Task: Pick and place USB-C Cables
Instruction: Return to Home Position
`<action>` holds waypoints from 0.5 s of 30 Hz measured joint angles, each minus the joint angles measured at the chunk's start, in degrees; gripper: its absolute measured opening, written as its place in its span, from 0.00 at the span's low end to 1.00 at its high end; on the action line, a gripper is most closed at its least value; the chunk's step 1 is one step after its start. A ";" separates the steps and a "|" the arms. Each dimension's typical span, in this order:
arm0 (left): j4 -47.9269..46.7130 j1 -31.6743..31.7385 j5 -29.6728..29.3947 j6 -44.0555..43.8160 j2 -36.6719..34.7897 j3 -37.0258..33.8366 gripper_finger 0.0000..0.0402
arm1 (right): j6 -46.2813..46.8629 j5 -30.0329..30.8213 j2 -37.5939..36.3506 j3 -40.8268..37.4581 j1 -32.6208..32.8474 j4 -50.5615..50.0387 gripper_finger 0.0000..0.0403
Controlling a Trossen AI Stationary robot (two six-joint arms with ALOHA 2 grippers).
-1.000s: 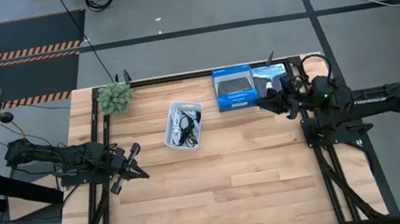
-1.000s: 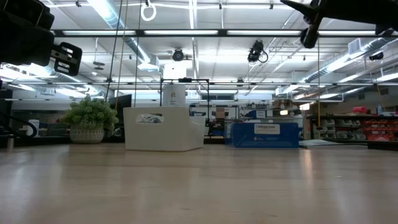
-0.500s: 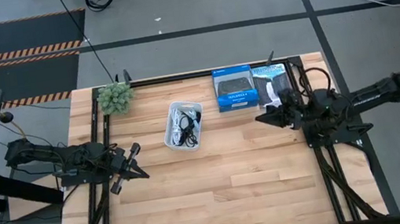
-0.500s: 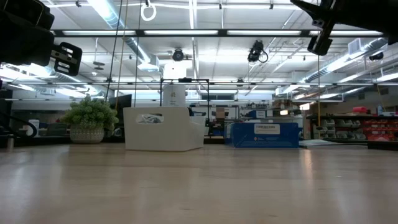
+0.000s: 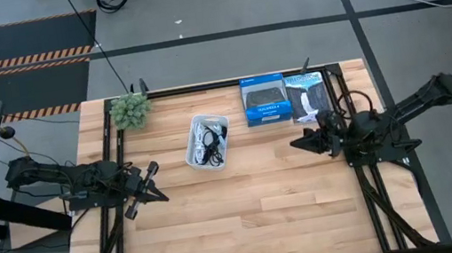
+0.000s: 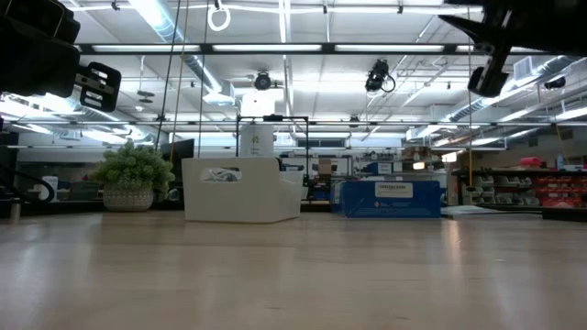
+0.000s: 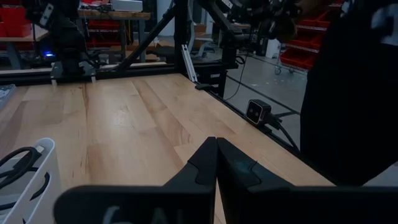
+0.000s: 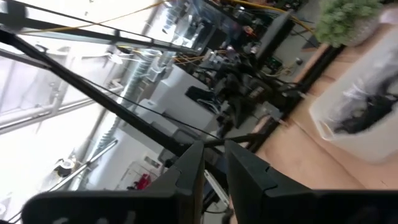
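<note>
High view, from the left: the left gripper (image 5: 148, 192) lies low over the table's (image 5: 249, 222) left edge exactly where it lay a second ago, and its own wrist view shows its fingers (image 7: 205, 163) pressed together on nothing. Further along, the white bin (image 5: 191, 150) sits at the back of the table beside a small plant (image 5: 130, 110). The USB-C cables (image 5: 210, 140) lie inside it as a dark-and-pale tangle – I cannot separate the four by colour – and none shows on the bare wood. What has changed is on the right. The right gripper (image 5: 302, 143) has drawn back from beside the blue boxes (image 5: 263, 100) toward its own base, the arm folding up behind it. Its fingers (image 8: 190, 168) stand a narrow gap apart, holding nothing. With every cable apparently binned and both grippers unloaded, the sorting looks finished – only the right arm's retreat to rest remains.
</note>
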 joint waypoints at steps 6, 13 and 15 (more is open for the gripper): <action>-0.04 -0.02 0.02 -0.02 0.02 0.01 0.03 | 1.94 4.01 1.45 -3.26 2.31 1.36 0.12; -0.03 -0.01 0.01 -0.02 0.01 0.01 0.03 | 2.60 5.13 2.88 -7.16 2.65 10.11 0.01; -0.02 -0.02 0.00 0.00 0.00 0.01 0.03 | 2.64 5.29 2.93 -8.04 2.65 10.54 0.02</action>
